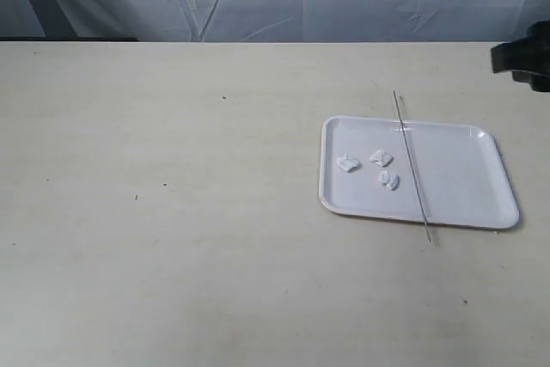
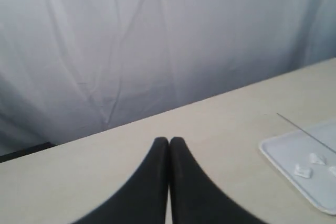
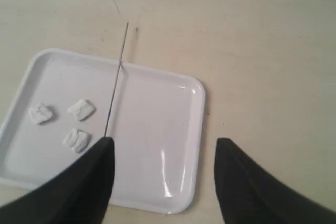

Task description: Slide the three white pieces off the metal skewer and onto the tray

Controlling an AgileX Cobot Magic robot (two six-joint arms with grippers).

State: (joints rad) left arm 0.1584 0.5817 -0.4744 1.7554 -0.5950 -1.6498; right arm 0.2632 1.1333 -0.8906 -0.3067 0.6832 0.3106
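Unloading looks finished: three soft white lumps (image 1: 381, 158) lie on the white rectangular plastic tray (image 1: 464, 169) beside the bare thin grey metal skewer (image 1: 412, 165). The right end effector (image 3: 165, 141) is partly open and empty, and the left end effector (image 2: 169, 140) is pinched together. Next move: pull clear.

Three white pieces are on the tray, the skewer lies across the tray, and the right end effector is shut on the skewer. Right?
Not quite. The right end effector is open, holding nothing; the right wrist view shows it. The three white pieces are on the tray and the skewer lies across it.

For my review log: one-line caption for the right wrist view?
Open right gripper frames the tray; three white pieces lie beside the bare metal skewer.
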